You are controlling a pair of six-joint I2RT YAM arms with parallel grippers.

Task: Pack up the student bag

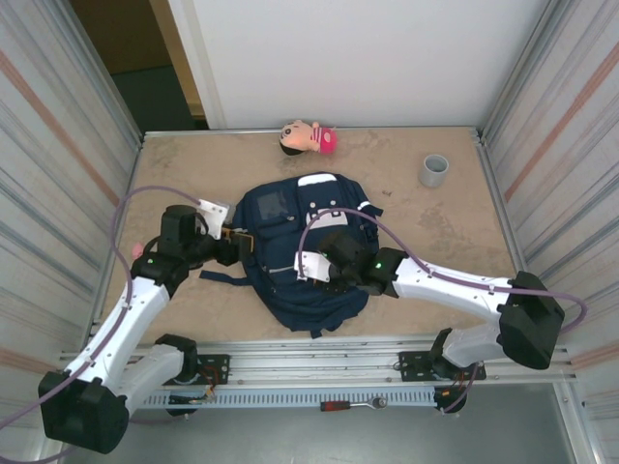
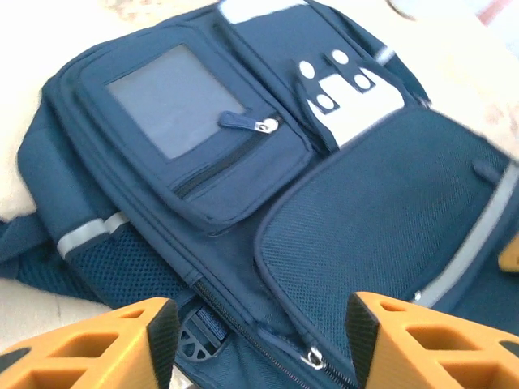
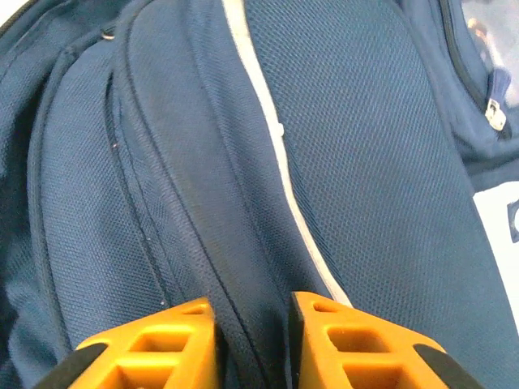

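Nearest, a wrench (image 1: 353,404) lies on the rail in front of the arm bases. Beyond it, the bag (image 1: 300,251) is laid flat in the middle of the table (image 1: 435,232), front face up, with both arms reaching in over it.

The right gripper (image 3: 253,312) is set on the near right part of the bag. Its jaws are drawn almost together and pinch a raised seam of blue fabric beside a pale stripe. The left gripper (image 2: 259,340) is held just over the bag's left edge with its jaws well apart and nothing between them. A small metal zip pull (image 2: 312,356) is seen on the fabric just ahead of them.

The front pocket (image 2: 195,130) is zipped shut and no opening is visible, so the step in hand is judged to be the opening of the bag. For the next move, the pinched fabric would have to be held taut while the left jaws are closed on the zip pull.

At the far edge a doll head (image 1: 309,137) is seen, and at the far right a grey cup (image 1: 434,170), both well apart from the bag.
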